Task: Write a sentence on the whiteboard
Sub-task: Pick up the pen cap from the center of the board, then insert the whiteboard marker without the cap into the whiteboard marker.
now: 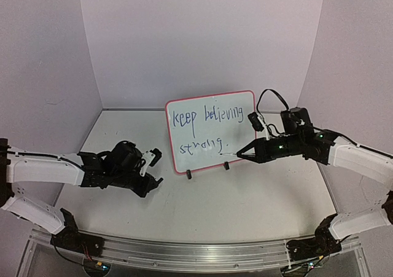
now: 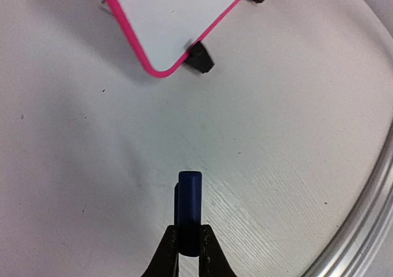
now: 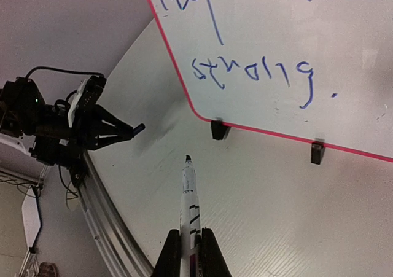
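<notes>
The whiteboard (image 1: 212, 129) stands upright on its two black clip feet (image 3: 219, 129) toward the far middle of the table (image 1: 245, 209). The sentence (image 3: 253, 74), in blue, reads "keep believing" over "strong" with a full stop after it.

The right hand (image 3: 188, 243) is clamped tight around a marker (image 3: 188, 191). The marker's bare tip points toward the board from the right but sits just above its lower red edge, apart from the white surface. The left hand (image 2: 189, 243), to the near left of the board, is pinched shut on a dark blue cap (image 2: 189, 203) held above the table.

With the full stop down, the writing looks finished, and the step in hand appears to be the lift-off after the last mark. The next move likely calls for lining up tip and cap between the arms and pressing them together, without nudging the lightly propped board.
</notes>
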Controlling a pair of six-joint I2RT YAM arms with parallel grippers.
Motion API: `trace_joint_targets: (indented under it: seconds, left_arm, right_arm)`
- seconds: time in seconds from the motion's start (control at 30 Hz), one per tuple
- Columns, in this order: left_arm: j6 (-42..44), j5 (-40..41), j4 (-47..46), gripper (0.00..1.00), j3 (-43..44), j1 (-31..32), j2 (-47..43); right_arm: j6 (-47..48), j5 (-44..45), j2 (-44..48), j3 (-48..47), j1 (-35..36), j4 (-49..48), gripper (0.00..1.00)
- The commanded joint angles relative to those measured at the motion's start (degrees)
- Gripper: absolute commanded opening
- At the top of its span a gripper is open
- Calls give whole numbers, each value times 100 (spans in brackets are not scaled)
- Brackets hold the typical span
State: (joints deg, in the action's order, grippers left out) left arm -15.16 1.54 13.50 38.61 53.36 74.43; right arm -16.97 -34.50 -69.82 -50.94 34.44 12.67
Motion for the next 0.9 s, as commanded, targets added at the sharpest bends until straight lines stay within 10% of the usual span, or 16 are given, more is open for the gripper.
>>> trace_joint_targets:
  seconds: [0.0, 0.33, 0.87]
  left_arm:
    - [582, -741, 22, 0, 65, 67, -591]
    - [1206, -2558, 490, 0, 1066, 108, -610]
    - [1440, -3571, 581, 0, 1587, 240, -368]
  right_arm:
    - [72, -1315, -273, -572, 28, 713, 0]
    - [-238, -3029, -1056, -1316, 303, 894, 0]
    - [-347, -3005, -1529, -1706, 704, 1159, 0]
